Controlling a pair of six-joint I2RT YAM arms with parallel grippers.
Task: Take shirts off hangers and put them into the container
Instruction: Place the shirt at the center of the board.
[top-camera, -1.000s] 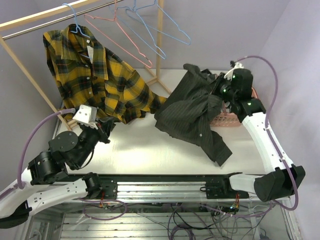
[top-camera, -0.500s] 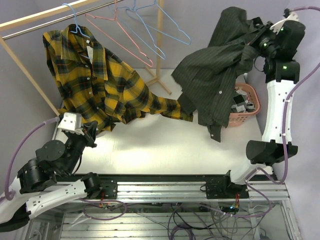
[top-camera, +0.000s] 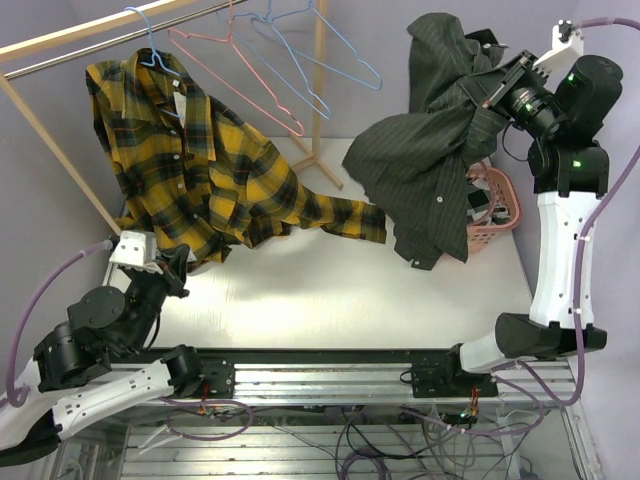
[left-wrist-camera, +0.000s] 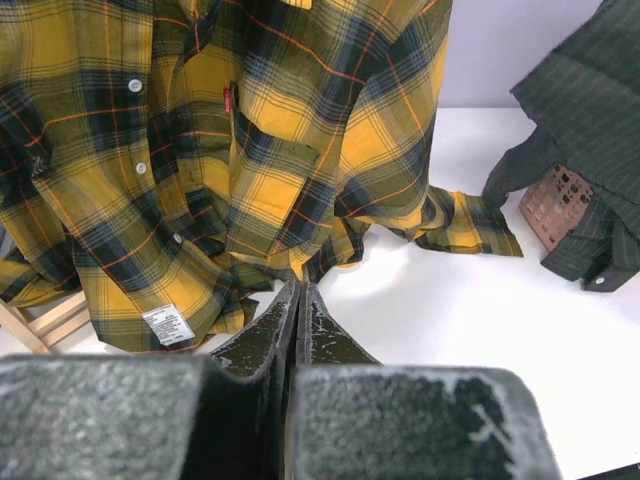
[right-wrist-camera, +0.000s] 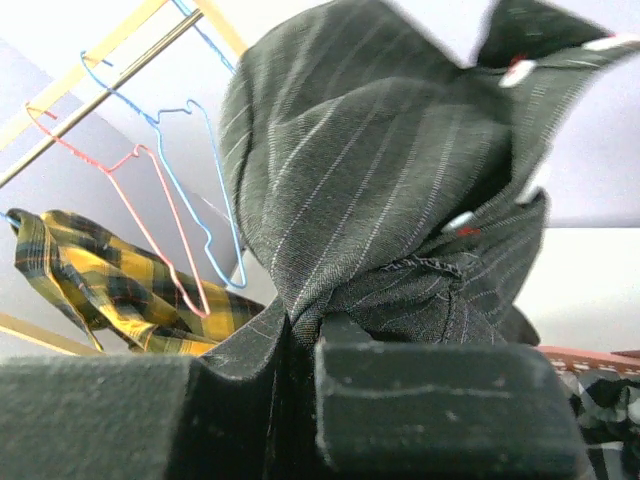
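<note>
Pinstriped shirt (top-camera: 425, 160) in grip of right tool (top-camera: 493, 96); pink container (top-camera: 503, 212) by its hem

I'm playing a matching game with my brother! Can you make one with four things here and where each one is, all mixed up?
1 yellow shirt
2 dark shirt
3 pink basket
4 pink hanger

A empty, no shirt on it
B on the table, right side
C hanging from the rail
D held up by the right gripper

Pairs: 1-C, 2-D, 3-B, 4-A
</note>
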